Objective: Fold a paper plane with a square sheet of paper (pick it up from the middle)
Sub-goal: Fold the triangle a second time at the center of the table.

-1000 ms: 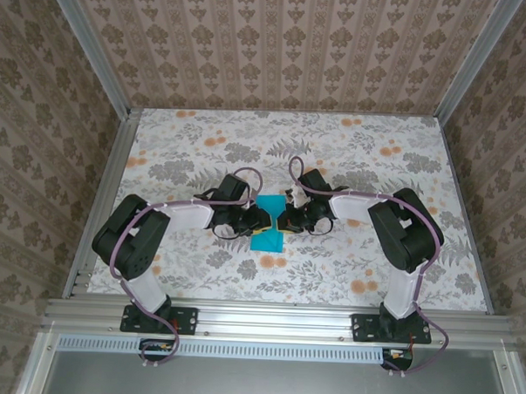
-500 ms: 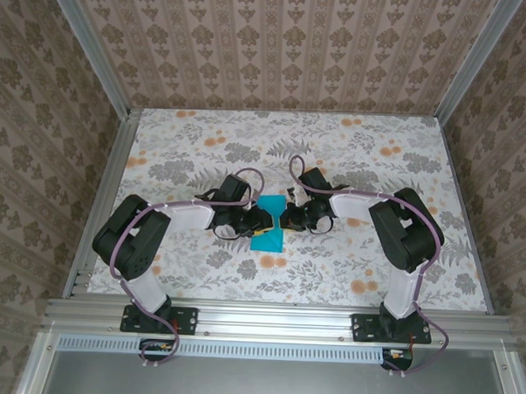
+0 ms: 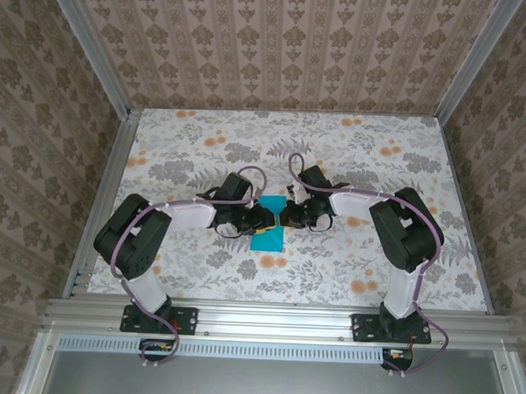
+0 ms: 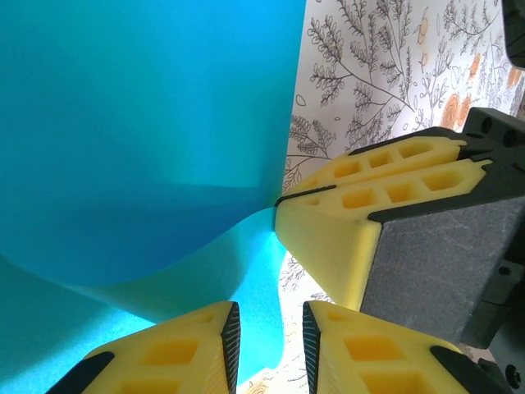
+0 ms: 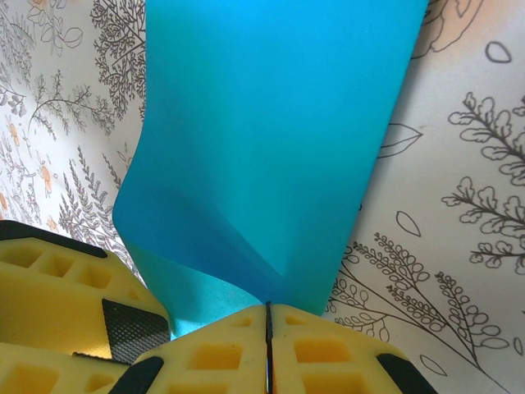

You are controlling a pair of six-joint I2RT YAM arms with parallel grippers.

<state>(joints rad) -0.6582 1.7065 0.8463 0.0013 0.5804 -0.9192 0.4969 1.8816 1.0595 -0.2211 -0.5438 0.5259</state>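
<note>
One right end effector (image 5: 267, 316) tight on paper (image 5: 271, 139).

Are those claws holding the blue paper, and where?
The right gripper pinches the square sheet of paper at one edge; the left gripper has its jaws apart, gripping nothing.

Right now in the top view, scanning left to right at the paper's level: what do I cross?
Left rail → left arm → paper → right arm → right rail.
</note>
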